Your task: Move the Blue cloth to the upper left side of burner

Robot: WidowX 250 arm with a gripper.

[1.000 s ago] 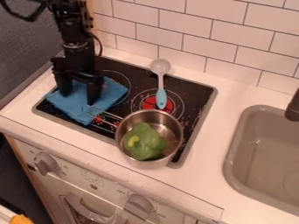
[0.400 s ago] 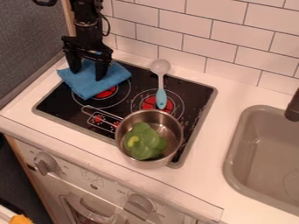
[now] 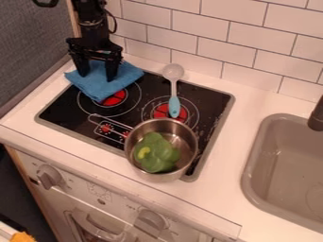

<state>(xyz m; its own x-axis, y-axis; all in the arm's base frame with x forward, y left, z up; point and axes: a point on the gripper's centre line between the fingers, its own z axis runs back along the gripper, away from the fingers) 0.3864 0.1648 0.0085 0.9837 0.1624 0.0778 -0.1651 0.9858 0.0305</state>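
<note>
The blue cloth (image 3: 97, 89) has been carried by the gripper (image 3: 97, 77) from the near-left part of the stovetop (image 3: 66, 113) up towards twelve o'clock, with a slight drift towards one. In the last short interval it has only been nudged a little towards one o'clock, and the arm has been shifted scarcely at all. By this, more of the left burner (image 3: 114, 99) has been bared, and its red centre is now largely uncovered. The cloth is seen at the stovetop's ten-to-eleven o'clock corner, on the burner's eleven-to-twelve o'clock side, with its far part spread towards the desk (image 3: 257, 97) by the wall. The task can thus be judged nearly done, with a release probably called for next.

The fingers (image 3: 112, 71) are held apart, their tips set down on the cloth; whether any fold is caught at them cannot be told.

One corner of the cloth is pointed at about six o'clock, beside the burner's red centre, and others are pointed near nine and three. Its shape is close to square, but the long axis can be judged to be laid from between seven and eight o'clock to between one and two.
</note>
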